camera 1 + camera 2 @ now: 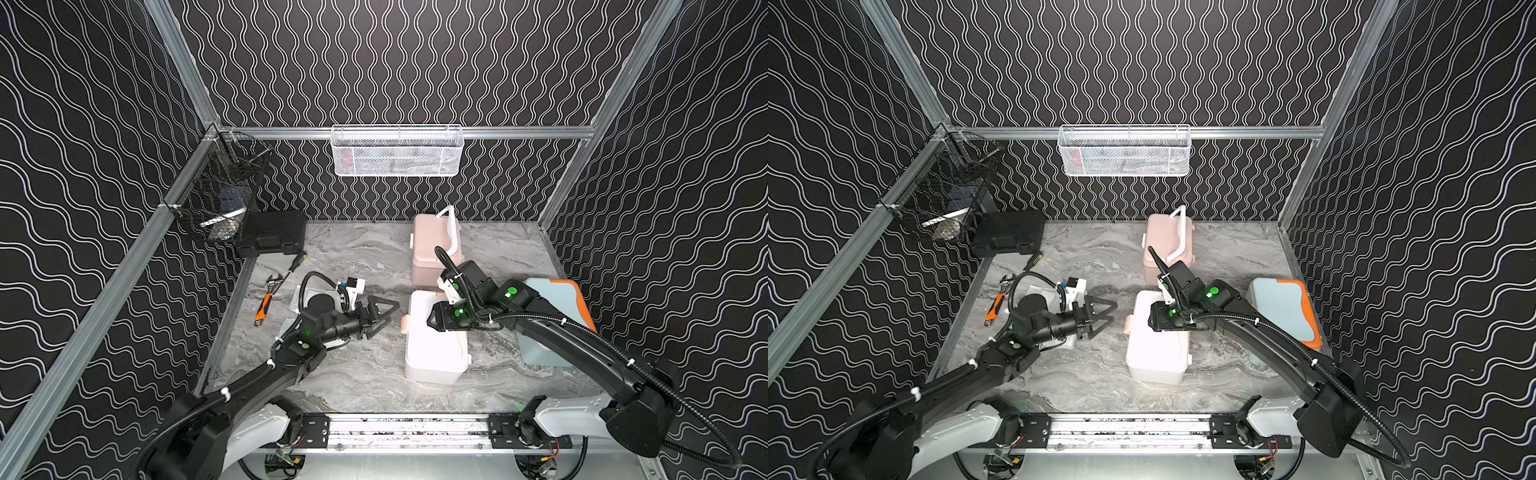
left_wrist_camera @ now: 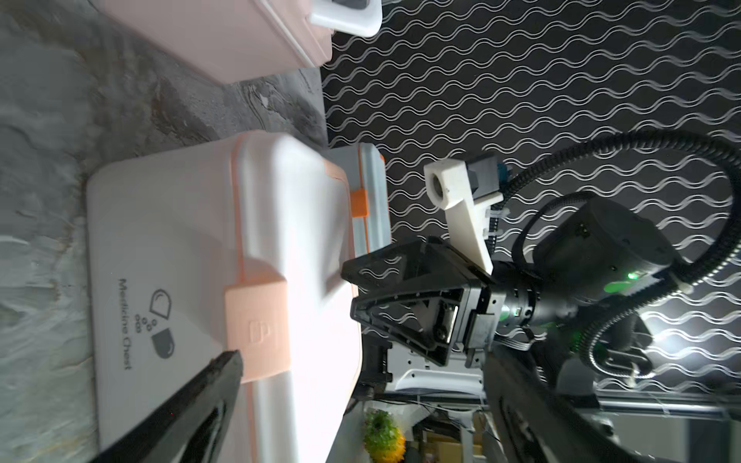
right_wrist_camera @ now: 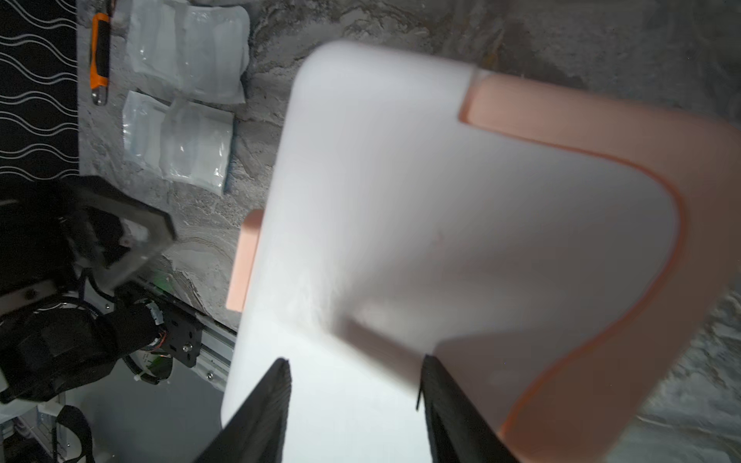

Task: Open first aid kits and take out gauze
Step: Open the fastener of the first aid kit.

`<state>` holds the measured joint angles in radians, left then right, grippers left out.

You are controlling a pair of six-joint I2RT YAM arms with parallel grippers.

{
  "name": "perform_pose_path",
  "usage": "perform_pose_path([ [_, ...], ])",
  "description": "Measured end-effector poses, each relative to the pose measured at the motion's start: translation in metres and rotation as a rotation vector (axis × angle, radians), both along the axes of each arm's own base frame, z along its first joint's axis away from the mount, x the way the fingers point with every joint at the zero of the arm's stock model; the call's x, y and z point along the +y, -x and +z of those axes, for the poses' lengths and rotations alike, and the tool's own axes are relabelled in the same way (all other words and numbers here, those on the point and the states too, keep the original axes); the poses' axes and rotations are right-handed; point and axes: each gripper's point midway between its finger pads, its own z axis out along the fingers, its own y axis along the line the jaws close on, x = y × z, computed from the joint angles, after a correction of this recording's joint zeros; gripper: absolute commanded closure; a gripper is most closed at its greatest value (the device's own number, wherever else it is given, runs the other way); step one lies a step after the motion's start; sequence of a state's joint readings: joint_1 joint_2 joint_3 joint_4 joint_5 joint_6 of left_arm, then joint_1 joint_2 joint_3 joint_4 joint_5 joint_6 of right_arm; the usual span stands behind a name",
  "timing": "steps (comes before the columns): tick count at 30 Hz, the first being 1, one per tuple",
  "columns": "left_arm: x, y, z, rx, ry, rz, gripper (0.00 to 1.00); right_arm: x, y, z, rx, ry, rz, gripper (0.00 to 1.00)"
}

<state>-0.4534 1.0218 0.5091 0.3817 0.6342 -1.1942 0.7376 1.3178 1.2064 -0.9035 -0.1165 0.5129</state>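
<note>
**White kit under the right claw, gauze lying out behind the left one**

The gauze packets (image 3: 182, 140) are out on the marble table (image 1: 353, 374). They lie flat in two overlapping bunches behind the left claw (image 1: 383, 318), down under its wrist and just beside the orange-handled wrench (image 1: 266, 299). The left claw is spread wide with nothing in it. Its tips point at the latch side of the white kit (image 1: 434, 345), just short of touching.

The right claw (image 3: 355, 373) hangs right over that kit's lid. Its jaws stand apart, and only the lid shows between them. I can't see them pinching anything. The lid's down and the peach latch (image 2: 256, 332) lies flat on the front, so the inside is hidden.

The pink kit (image 1: 432, 245) sits past the right claw toward the back wall, lid shut, white handle standing up. The blue kit (image 1: 552, 316) is behind the right claw, under its arm, and also shut.

Well beyond the left claw there's a closed black case (image 1: 272, 232) in the back corner with a black wire basket (image 1: 220, 195) above it. A white mesh basket (image 1: 397, 151) hangs on the back wall. Both baskets hold stuff I can't make out.

In both top views the left arm covers nearly all the gauze, and only the right wrist view shows the packets properly. The "Medicine Chest" print on the white kit shows only in the left wrist view.
</note>
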Motion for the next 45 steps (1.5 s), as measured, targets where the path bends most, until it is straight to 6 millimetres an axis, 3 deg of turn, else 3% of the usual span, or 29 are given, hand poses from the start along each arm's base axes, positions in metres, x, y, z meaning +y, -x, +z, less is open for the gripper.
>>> perform_pose_path([
  [3, 0.003, -0.005, 0.001, -0.032, -0.162, 0.025, 0.02, -0.006, -0.001, 0.017, -0.042, -0.002, -0.017, 0.28],
  [9, -0.016, 0.012, -0.031, -0.014, -0.502, -0.078, 0.01, -0.035, -0.004, 0.045, -0.171, 0.006, -0.116, 0.22],
  [12, -0.023, 0.018, -0.044, -0.023, -0.639, -0.120, 0.01, -0.049, -0.004, 0.039, -0.179, 0.032, -0.162, 0.21],
  [19, -0.032, 0.026, -0.070, -0.036, -0.833, -0.182, 0.01, -0.065, 0.008, 0.001, -0.088, 0.075, -0.182, 0.21],
  [36, -0.002, 0.013, -0.069, -0.037, -0.898, -0.073, 0.01, -0.058, 0.009, -0.020, -0.006, 0.051, -0.164, 0.22],
  [45, -0.016, 0.005, -0.064, -0.032, -0.825, -0.099, 0.01, -0.050, 0.007, -0.026, 0.010, 0.018, -0.151, 0.22],
])
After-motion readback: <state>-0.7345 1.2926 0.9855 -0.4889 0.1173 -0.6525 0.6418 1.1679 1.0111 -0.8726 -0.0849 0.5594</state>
